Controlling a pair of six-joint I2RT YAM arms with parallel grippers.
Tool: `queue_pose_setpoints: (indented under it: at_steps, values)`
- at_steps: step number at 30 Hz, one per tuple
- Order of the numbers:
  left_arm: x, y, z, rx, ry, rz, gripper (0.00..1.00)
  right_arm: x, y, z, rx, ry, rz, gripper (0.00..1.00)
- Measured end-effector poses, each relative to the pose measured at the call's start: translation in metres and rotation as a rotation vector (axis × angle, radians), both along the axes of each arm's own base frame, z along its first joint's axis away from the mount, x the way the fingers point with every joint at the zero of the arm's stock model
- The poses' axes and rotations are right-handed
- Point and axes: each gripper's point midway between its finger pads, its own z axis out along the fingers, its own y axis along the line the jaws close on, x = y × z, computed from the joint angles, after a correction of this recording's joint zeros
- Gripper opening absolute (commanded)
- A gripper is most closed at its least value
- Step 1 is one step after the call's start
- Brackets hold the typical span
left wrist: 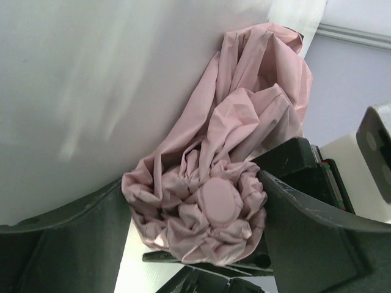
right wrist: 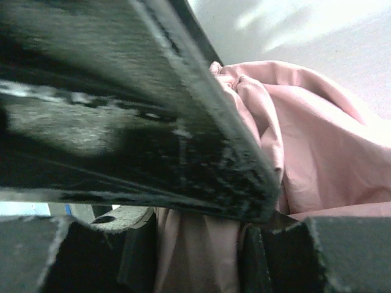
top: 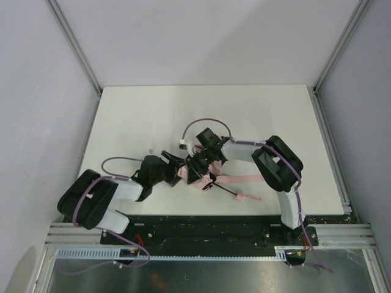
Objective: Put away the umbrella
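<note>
Two arms on a white table [top: 153,116], wrists meeting just toward 6 o'clock of centre. Umbrella [left wrist: 244,116] lies there, folded, its pale pink canopy bunched between both grippers.

Top view only: black shaft [top: 225,191] runs out toward 4 o'clock to the pink handle [top: 249,197]. Strap [top: 241,178] trails toward 3 o'clock, up to the right arm.

Left wrist view only: left gripper [left wrist: 195,201] fingers stand wide at 9 and 3 o'clock of the crumpled canopy end, fabric touching both. Pressing or not, can't tell.

Right wrist view only: right gripper [right wrist: 256,229] clamped on canopy fabric, pink folds pinched between its fingers and spilling toward 3 o'clock.

Shaft and handle are out of both wrist views.
</note>
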Motion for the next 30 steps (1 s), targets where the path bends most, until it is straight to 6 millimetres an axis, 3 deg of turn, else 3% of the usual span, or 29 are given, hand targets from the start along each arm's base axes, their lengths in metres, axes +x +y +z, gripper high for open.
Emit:
queue_pose_setpoints:
  at_steps: [7, 9, 11, 12, 14, 16, 21, 24, 28, 30]
  values:
    - [0.01, -0.01, -0.006, -0.011, -0.006, -0.026, 0.22, 0.0, -0.004, 0.0, -0.003, -0.04, 0.025, 0.0]
    - [0.01, -0.012, -0.005, -0.017, -0.012, -0.033, 0.13, 0.001, -0.005, 0.0, -0.01, -0.054, 0.023, 0.07]
    - [0.01, -0.012, -0.005, -0.012, -0.017, -0.04, 0.09, 0.001, -0.007, 0.001, -0.019, -0.068, 0.016, 0.26]
    - [0.009, -0.012, -0.006, -0.008, -0.02, -0.045, 0.08, 0.001, -0.007, 0.001, -0.023, -0.075, 0.012, 0.41]
    - [0.009, -0.013, -0.005, 0.001, -0.033, -0.058, 0.02, 0.002, -0.009, 0.002, -0.037, -0.096, -0.009, 0.79]
    - [0.007, -0.011, -0.009, 0.028, -0.041, -0.072, 0.0, -0.004, -0.011, 0.01, -0.033, -0.081, -0.031, 0.94]
    - [-0.001, -0.009, -0.016, 0.073, -0.047, -0.103, 0.0, -0.01, -0.046, 0.041, -0.091, -0.114, -0.176, 0.99]
    - [-0.006, -0.007, -0.014, 0.089, -0.065, -0.114, 0.0, -0.001, -0.08, 0.082, -0.105, -0.134, -0.361, 0.99]
    - [-0.01, -0.005, -0.01, 0.105, -0.088, -0.116, 0.0, 0.01, -0.131, 0.145, -0.042, -0.128, -0.737, 0.99]
    - [-0.013, -0.005, -0.009, 0.11, -0.091, -0.115, 0.0, 0.011, -0.154, 0.153, -0.036, -0.066, -0.945, 0.98]
